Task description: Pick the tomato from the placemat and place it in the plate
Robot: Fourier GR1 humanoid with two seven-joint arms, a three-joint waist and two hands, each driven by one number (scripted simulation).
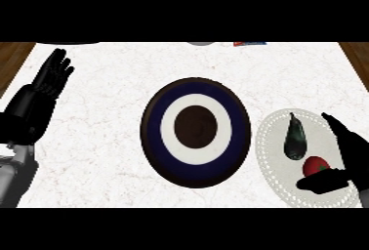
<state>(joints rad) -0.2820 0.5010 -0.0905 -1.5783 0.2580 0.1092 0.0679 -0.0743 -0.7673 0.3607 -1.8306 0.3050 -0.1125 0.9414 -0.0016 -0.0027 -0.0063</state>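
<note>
A red tomato [315, 165] lies on the round white lace placemat [270, 146] at the right, next to a dark green elongated vegetable [295, 137]. My right hand [351, 161] is at the tomato, its thumb just below it and its fingers stretched up past its right side, not closed around it. The plate [195, 132], dark-rimmed with a navy ring, a white ring and a brown centre, sits mid-counter to the left of the placemat. My left hand [45, 85] rests open, fingers up, at the far left.
The white marbled counter [101, 146] has brown wood edges at the top left and top right corners. Small objects peek in at the far edge, a grey one [201, 43] and a red-blue one [249, 43].
</note>
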